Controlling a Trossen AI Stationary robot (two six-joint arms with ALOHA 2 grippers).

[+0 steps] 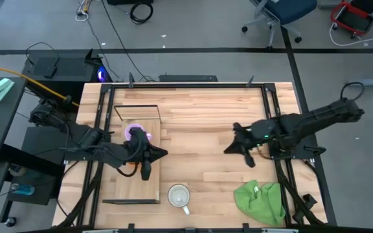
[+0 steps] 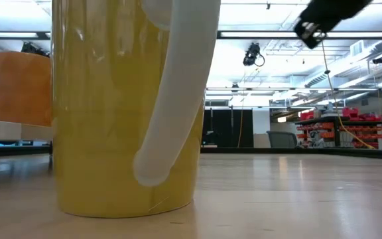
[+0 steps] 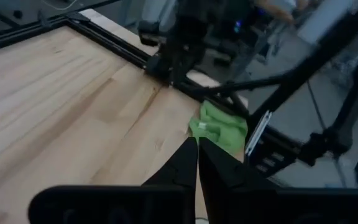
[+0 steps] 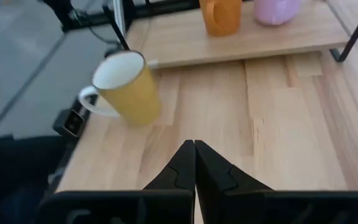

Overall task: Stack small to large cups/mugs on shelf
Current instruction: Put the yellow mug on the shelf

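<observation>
A: Where do we see the mugs?

B: We see the light purple mug [image 1: 136, 134] and the orange mug [image 4: 221, 15] standing side by side on the shelf [image 4: 303, 31], apart from each other. In the high view the left arm covers most of the orange one. The third mug [image 4: 126, 87] is off the shelf, upright on the tabletop [image 1: 199, 123] just beside the shelf's near end. We read it as yellow outside and white inside, with a white handle [image 2: 178, 86]; the helper colours do not fit it.

A: And relative to the jaws?

B: The left gripper [image 1: 146, 162] hangs over the shelf, just past the purple and orange mugs, with the yellow mug near, beyond its tips. Its jaws are closed on nothing; in its wrist view the fingers [image 3: 185, 163] meet at a point. Ahead of them lies the green cloth [image 3: 219, 126].

A: The right one?

B: The right gripper [image 1: 238, 147] is well apart from all three mugs, above bare tabletop. Its jaws are closed too and empty, with the yellow mug ahead of its fingertips [image 4: 184, 160] and the shelf farther on.
</observation>
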